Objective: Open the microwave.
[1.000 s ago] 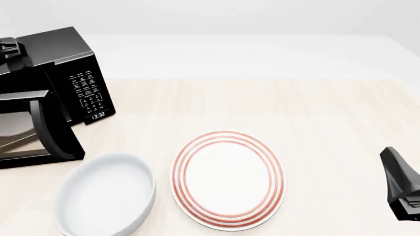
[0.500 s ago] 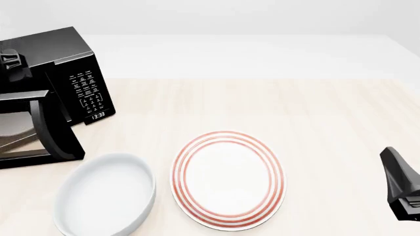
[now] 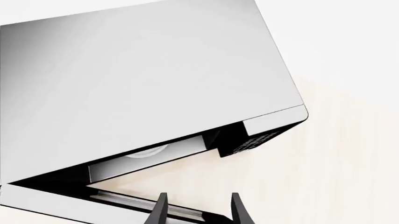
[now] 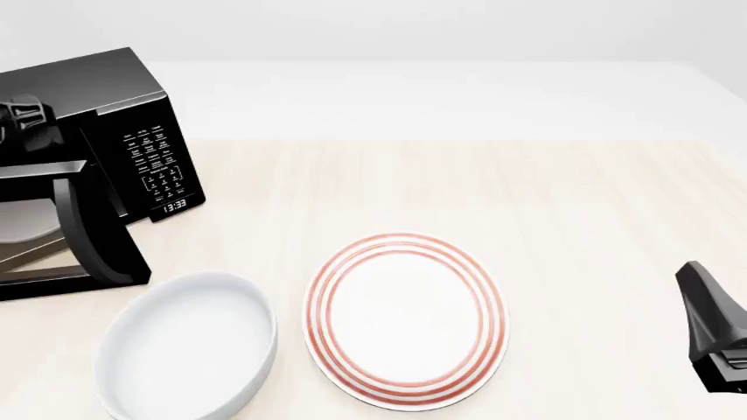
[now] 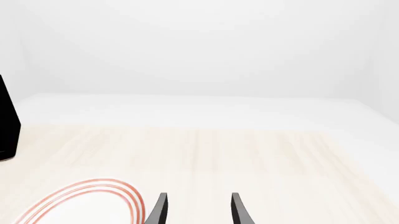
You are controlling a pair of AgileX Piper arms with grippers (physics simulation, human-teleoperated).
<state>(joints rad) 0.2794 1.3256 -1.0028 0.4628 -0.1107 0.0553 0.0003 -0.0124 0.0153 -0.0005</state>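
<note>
The black microwave [image 4: 112,87] stands at the table's far left, keypad panel [image 4: 157,164] facing right. Its door [image 4: 98,234] is swung out toward me, well away from the body. My left arm [image 4: 26,121] hovers over the microwave's top at the left edge. In the left wrist view the left gripper [image 3: 198,212] is open and holds nothing, with the door's upper edge [image 3: 124,205] below it and the pale turntable [image 3: 147,151] showing through the gap. My right gripper [image 5: 198,212] is open and empty at the near right [image 4: 698,290].
A white plate with red rings [image 4: 407,318] lies at the front centre, and its rim [image 5: 93,189] shows in the right wrist view. A white bowl [image 4: 187,348] sits left of it, close to the open door. Bare wood stretches to the right [image 4: 607,210].
My left arm has shifted a little down and to the right over the microwave's top. The door, plate, bowl and right gripper have stayed where they were.
</note>
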